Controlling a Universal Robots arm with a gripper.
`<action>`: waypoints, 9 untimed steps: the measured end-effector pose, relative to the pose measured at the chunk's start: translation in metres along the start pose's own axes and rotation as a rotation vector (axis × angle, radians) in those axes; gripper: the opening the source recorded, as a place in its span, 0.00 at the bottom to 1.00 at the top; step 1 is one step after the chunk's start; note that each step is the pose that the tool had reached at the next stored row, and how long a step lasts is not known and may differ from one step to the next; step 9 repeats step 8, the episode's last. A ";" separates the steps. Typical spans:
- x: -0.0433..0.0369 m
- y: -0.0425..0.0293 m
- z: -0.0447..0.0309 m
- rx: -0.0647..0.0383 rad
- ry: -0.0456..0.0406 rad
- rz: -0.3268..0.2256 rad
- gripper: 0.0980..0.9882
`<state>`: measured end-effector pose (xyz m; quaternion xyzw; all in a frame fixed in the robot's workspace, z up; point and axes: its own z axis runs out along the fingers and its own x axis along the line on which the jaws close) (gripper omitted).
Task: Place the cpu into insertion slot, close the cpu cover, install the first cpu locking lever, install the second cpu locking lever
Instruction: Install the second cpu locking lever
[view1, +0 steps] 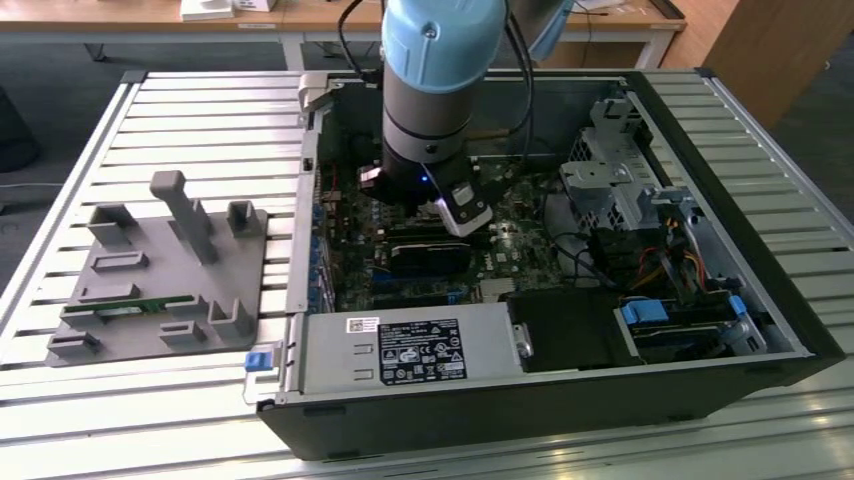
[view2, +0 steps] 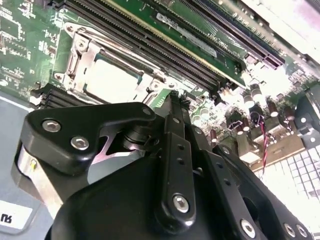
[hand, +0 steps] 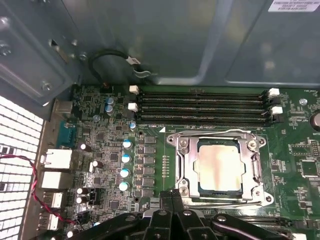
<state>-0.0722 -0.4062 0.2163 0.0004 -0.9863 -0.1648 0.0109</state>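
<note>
Pincer pressed together, fingers meeting in one thin line, nothing pinched; the tip sits just beside the near edge of the cpu cover. Same closed fingertips in the second wrist view, at the socket's edge. Cover lies flat over the insertion slot; the cpu is seated inside, its pale metal face showing through the window. Four memory slots run alongside on the green motherboard. Exterior view: arm reaches down into the open computer case, which rests on a slatted worktop beside a grey fixture tray
</note>
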 end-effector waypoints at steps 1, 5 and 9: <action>0.0000 0.0004 -0.0013 0.000 0.0000 0.000 0.01; 0.0000 0.0016 -0.0045 0.000 -0.0003 0.000 0.01; 0.0001 0.0017 -0.0046 0.000 -0.0003 0.000 0.01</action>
